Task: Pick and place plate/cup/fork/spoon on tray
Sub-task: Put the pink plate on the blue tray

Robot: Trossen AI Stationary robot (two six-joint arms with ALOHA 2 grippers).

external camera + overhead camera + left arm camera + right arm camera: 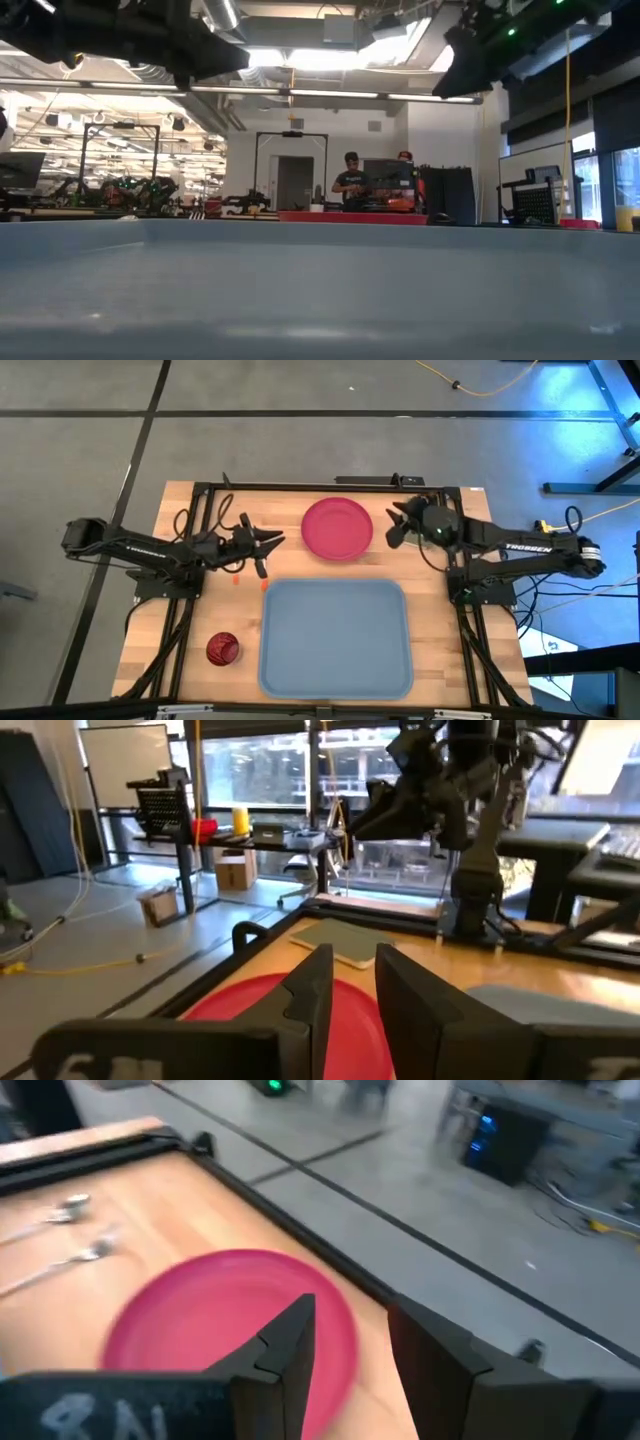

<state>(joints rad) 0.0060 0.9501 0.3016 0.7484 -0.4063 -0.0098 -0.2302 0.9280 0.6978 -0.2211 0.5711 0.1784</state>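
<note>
The pink-red plate lies flat on the wooden table at the far middle, just beyond the blue-grey tray. The maroon cup stands near the front left, beside the tray. The spoon and fork lie on the table left of the plate; in the high view my left arm mostly hides them. My left gripper is open above the table, left of the plate, pointing at it. My right gripper is open above the plate's right edge.
An olive-green pad lies on the table right of the plate, near my right arm's base. A black frame rail runs along the table's far edge. In the low view the tray's rim fills the foreground. People stand in the room behind.
</note>
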